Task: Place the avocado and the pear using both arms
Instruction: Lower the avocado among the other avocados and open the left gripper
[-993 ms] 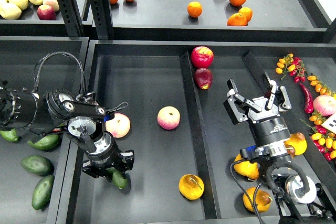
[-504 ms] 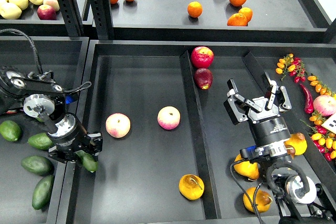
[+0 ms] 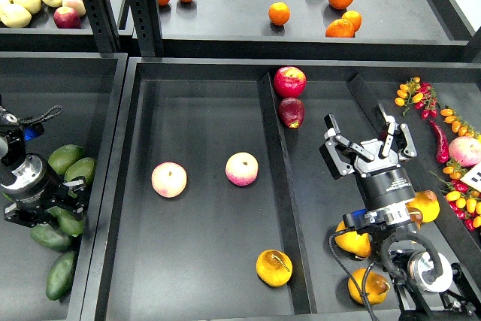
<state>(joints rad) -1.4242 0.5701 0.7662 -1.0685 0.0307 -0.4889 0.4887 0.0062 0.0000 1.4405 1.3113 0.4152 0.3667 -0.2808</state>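
We record bright, even overhead lighting, soft short shadows under fruit, faint sheen on dark trays, sharp focus, no noticeable blur.

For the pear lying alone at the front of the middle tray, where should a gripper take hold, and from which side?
Grip the pear across its plump body, coming straight down from above. It lies on its side with the thin stem showing on top, too slim to hold. The tray divider runs close on its right, so set the fingers front and back.

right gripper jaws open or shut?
Open. The right gripper points level toward the back over the right bin, its two fingers spread wide apart with only bare tray floor between them, holding nothing.
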